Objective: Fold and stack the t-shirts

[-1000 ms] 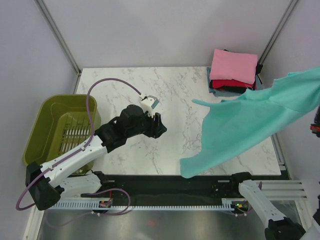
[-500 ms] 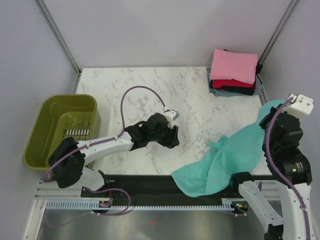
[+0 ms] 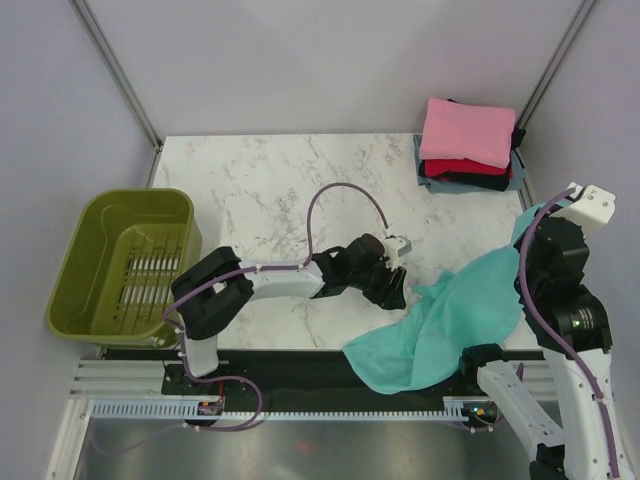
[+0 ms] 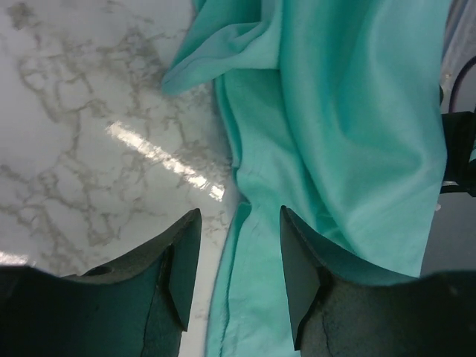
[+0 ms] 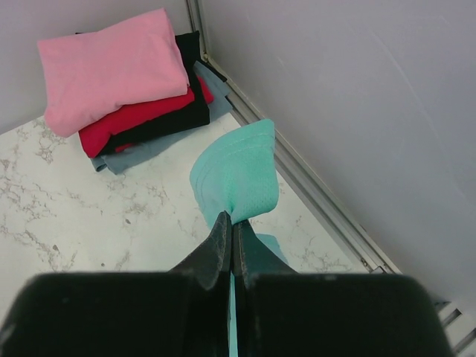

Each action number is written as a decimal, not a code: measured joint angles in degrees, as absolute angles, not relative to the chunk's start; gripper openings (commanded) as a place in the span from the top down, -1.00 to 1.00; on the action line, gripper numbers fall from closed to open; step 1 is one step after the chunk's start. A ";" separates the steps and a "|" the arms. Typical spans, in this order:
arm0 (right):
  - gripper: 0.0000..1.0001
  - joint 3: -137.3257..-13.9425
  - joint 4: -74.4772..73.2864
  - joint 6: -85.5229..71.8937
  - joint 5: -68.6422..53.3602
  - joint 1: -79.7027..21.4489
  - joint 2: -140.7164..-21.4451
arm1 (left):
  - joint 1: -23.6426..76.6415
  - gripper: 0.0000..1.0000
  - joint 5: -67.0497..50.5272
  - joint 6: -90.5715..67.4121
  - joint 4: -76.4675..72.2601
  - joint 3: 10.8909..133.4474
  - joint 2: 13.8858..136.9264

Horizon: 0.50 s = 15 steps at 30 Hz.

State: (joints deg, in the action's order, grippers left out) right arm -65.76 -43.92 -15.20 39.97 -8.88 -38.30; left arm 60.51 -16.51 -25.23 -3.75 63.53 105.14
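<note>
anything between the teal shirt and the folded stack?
Nothing. Only bare marble table separates the teal shirt from the folded stack. This shows in the top view and the right wrist view.

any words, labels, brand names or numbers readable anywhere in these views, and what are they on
No readable text in any view.
Teal cloth t-shirt: plain, no print or tag showing.
Folded pink t-shirt and the folded ones under it: plain.
Olive-green plastic basket: no marking.
White marble-pattern tabletop: veins only.
Small parts on the front rail: too small to read.
</note>
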 measured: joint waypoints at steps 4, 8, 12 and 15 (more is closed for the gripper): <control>1.00 -64.97 -43.48 -15.18 39.92 -8.88 -38.15 | 61.36 -0.04 -20.21 -25.45 -5.98 67.53 109.65; 1.00 -64.93 -43.20 -14.90 39.90 -8.88 -38.13 | 61.89 0.04 -22.76 -26.50 -6.33 72.99 114.41; 1.00 -64.93 -42.83 -14.79 39.68 -8.88 -38.09 | 62.87 0.08 -23.44 -27.64 -5.56 78.24 118.87; 1.00 -64.93 -42.78 -14.79 39.24 -8.88 -37.80 | 64.20 0.07 -22.52 -27.99 -4.10 80.23 120.86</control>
